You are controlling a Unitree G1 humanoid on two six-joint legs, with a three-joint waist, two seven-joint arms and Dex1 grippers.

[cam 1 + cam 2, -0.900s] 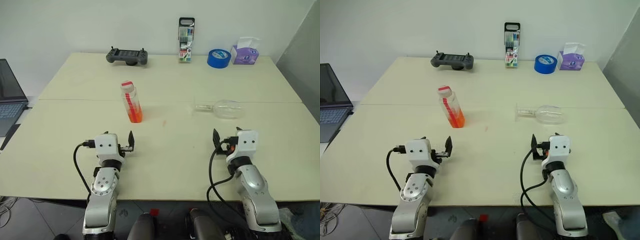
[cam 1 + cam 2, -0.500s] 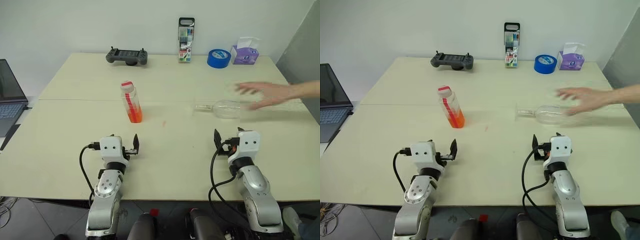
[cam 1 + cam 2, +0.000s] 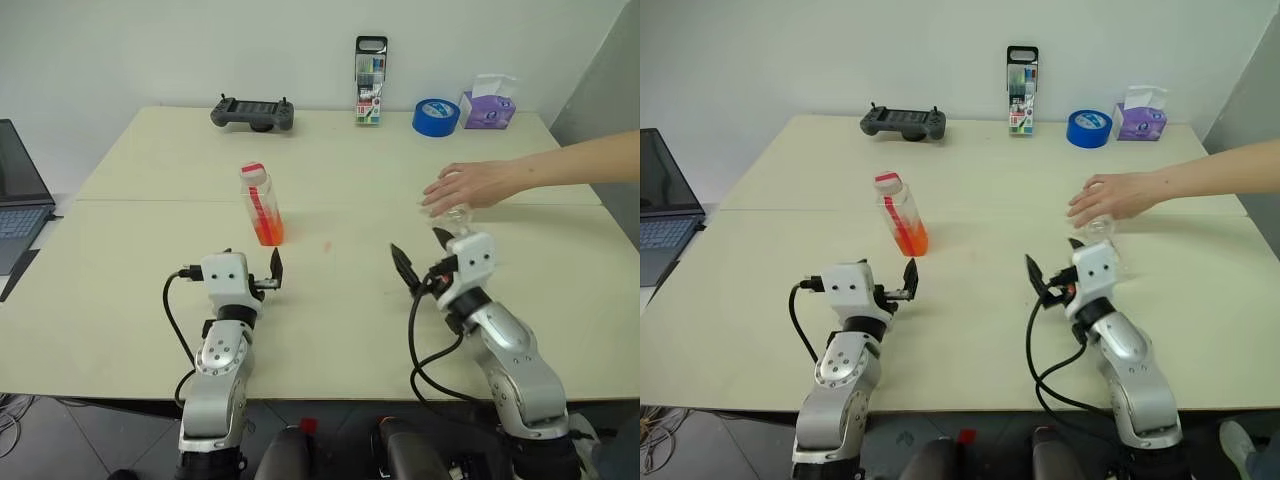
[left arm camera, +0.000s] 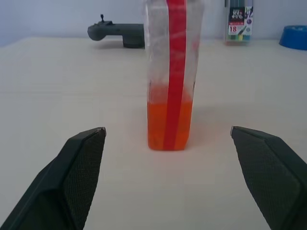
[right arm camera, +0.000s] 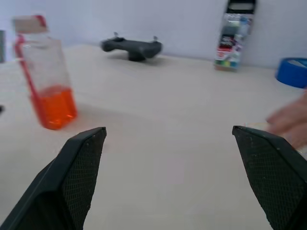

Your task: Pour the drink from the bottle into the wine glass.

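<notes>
- Table (image 3: 150,290): cream top, seam running across it level with the bottle. Near edge lies under both forearms; the far edge meets the wall.
- Bottle (image 3: 262,205): upright on the left-centre of the table, red cap on, just short of the seam. Drink (image 4: 170,125) fills roughly the lower third.
- Left gripper (image 3: 272,275): low over the table, just short of the bottle and pointing at it. Jaws spread wide, nothing between them; in the left wrist view the bottle stands centred in the gap, clear of both fingers (image 4: 76,177).
- Right gripper (image 3: 1050,280): over the table right of centre, angled toward the bottle. Jaws wide apart and empty.
- Wine glass (image 3: 1098,230): just beyond the right gripper's housing, mostly covered by a person's hand (image 3: 1115,195) reaching in from the right edge. Whether it stands or lies cannot be determined.
- Open room: bare table between the two grippers and between the bottle and the hand.
- Far edge, well apart from the work area: game controller (image 3: 252,112), marker pack (image 3: 371,80), blue tape roll (image 3: 437,116), tissue box (image 3: 490,103).
- Laptop (image 3: 20,195): off the left edge of the table.
</notes>
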